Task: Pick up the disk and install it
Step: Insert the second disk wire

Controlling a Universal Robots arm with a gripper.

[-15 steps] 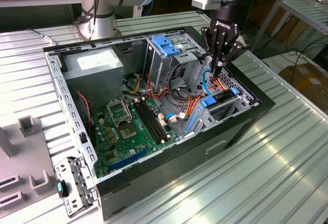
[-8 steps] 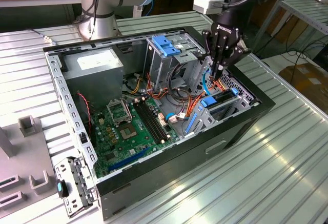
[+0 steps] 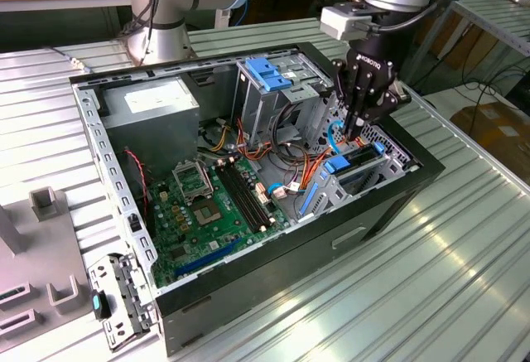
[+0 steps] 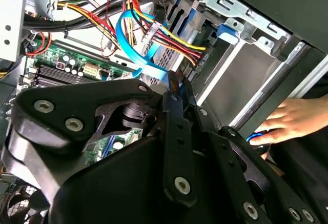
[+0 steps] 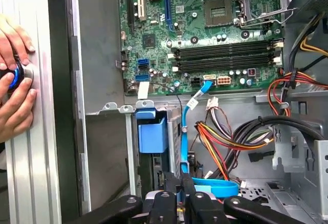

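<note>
We found the gripper (image 3: 358, 134) lowered into the open case (image 3: 248, 271), fingers drawn close together, just above the disk (image 3: 354, 163). The disk sat edge-up in the bay (image 3: 327, 192) at the case's near wall, blue rails showing. In the first wrist view a person's hands held a small round device outside the case.

Open computer case (image 3: 389, 205) lies on the bench (image 3: 464, 279) — motherboard (image 3: 207, 205) on its floor, power supply (image 3: 153, 113) toward the exterior view's left rear, drive cage (image 3: 269, 89) behind the board. Pincer (image 3: 354, 134) hangs over the bay at the case's right — the disk (image 3: 358, 163) there.
</note>
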